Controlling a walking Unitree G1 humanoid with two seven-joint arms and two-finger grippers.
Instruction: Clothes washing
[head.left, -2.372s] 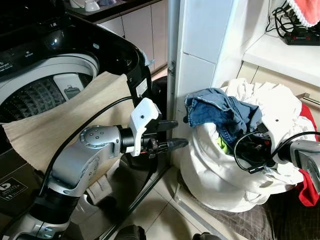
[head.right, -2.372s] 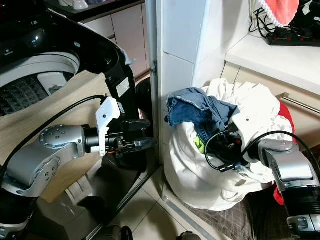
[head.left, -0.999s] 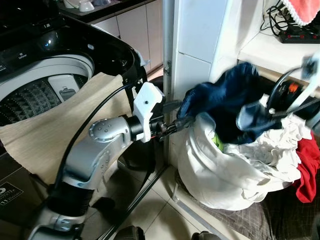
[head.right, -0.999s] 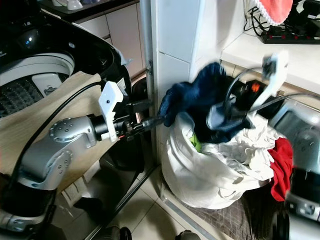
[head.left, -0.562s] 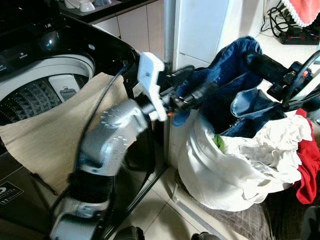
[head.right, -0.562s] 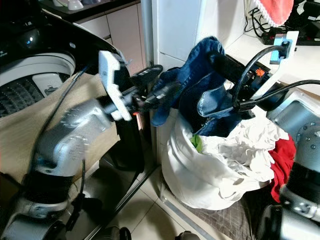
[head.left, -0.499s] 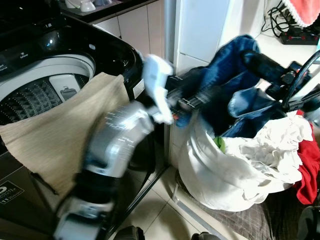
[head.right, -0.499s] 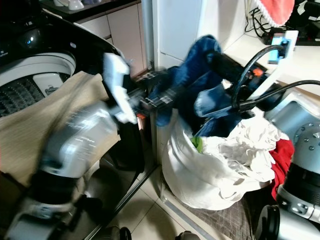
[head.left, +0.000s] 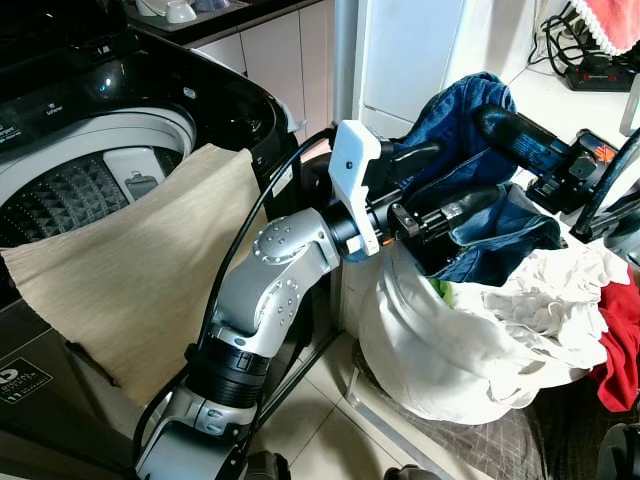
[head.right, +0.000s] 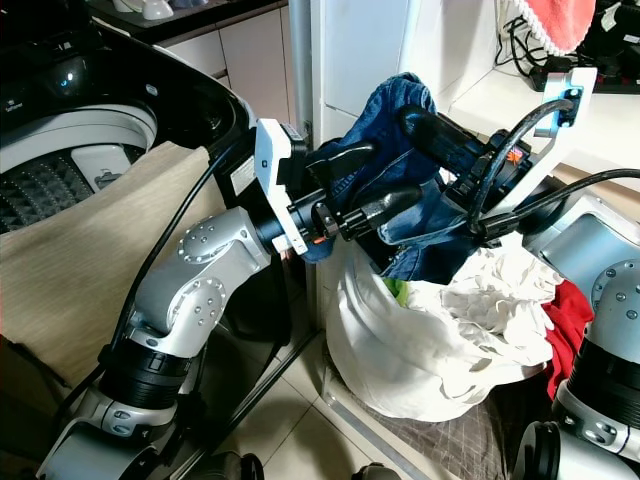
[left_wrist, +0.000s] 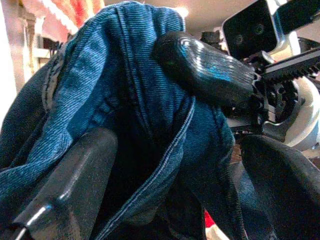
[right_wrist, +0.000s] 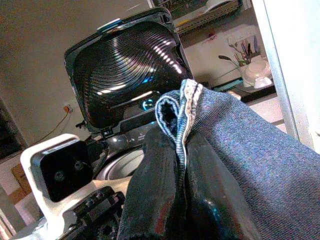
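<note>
Beige cloth (head.left: 130, 270) across washer opening (head.left: 75, 185)

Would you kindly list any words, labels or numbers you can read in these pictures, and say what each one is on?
None can be read with certainty.
Sticker at the washing machine's lower front: a round logo, perhaps "11" below it, with small print too blurred to read.
White marks on the washer's control panel: too small to read.
Label on the washer's side: blurred, unreadable.
</note>
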